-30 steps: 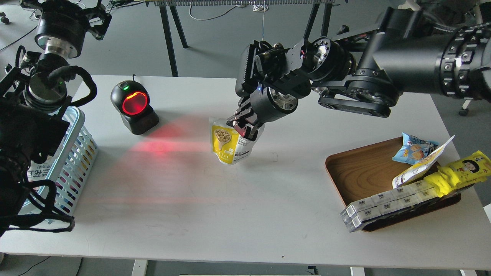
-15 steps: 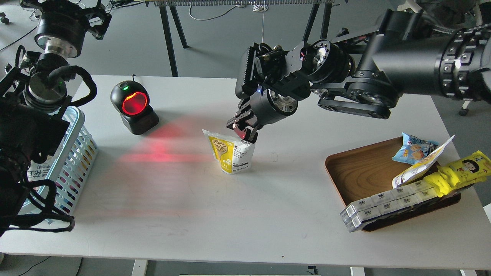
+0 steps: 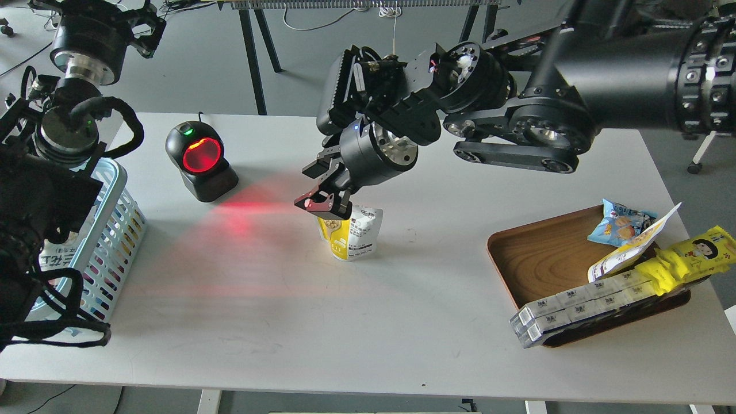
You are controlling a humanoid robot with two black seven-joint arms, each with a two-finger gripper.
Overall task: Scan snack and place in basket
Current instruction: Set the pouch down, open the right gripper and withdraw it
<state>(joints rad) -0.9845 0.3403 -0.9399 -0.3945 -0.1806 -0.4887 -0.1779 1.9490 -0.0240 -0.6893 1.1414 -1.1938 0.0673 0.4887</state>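
Released: right gripper [image 3: 322, 202] has lifted leftward off the snack [image 3: 351, 233].
Jaws wide, empty; pouch stands mid-frame on the counter [image 3: 287, 310], print side angled toward the scanner [image 3: 201, 161] for reading.

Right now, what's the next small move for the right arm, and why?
Probably lift the right gripper a little further off the top of the snack and withdraw. Its fingers look open just above the pouch, which stands upright on the table, off to the side of the scanner beam.
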